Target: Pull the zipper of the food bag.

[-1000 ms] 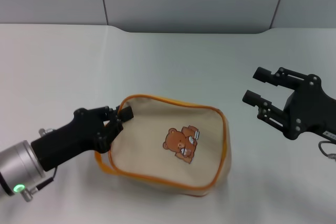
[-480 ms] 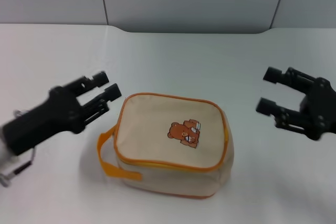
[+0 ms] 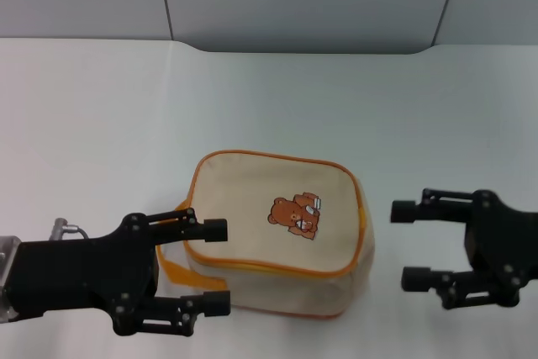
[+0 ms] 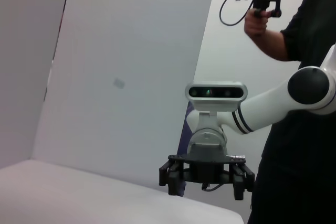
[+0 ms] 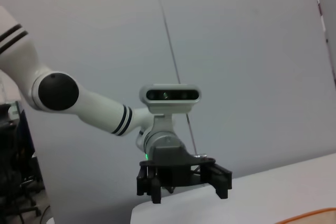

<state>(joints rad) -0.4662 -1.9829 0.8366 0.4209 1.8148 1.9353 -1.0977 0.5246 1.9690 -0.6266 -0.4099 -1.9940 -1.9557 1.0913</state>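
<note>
The food bag (image 3: pixel 277 229) lies on the white table, bear print facing up, orange piping round its top face. Its orange strap loop (image 3: pixel 172 268) hangs at its left end. I cannot make out the zipper pull tab in any view. My left gripper (image 3: pixel 220 266) is open and empty, level with the bag's front left corner, its fingers (image 3: pixel 206 229) pointing right over the strap loop. My right gripper (image 3: pixel 402 244) is open and empty, just right of the bag, pointing left at it. The right wrist view shows an orange edge of the bag (image 5: pixel 310 216).
The white table (image 3: pixel 277 98) stretches behind the bag to a grey wall. The left wrist view shows my right arm's gripper (image 4: pixel 207 178) far off and a person in black (image 4: pixel 299 103) holding a camera. The right wrist view shows my left arm's gripper (image 5: pixel 184 181).
My left gripper has left the bag's left end, lifted away, then come back low at the front left. My right gripper has moved toward the front. The bag has settled flat.
</note>
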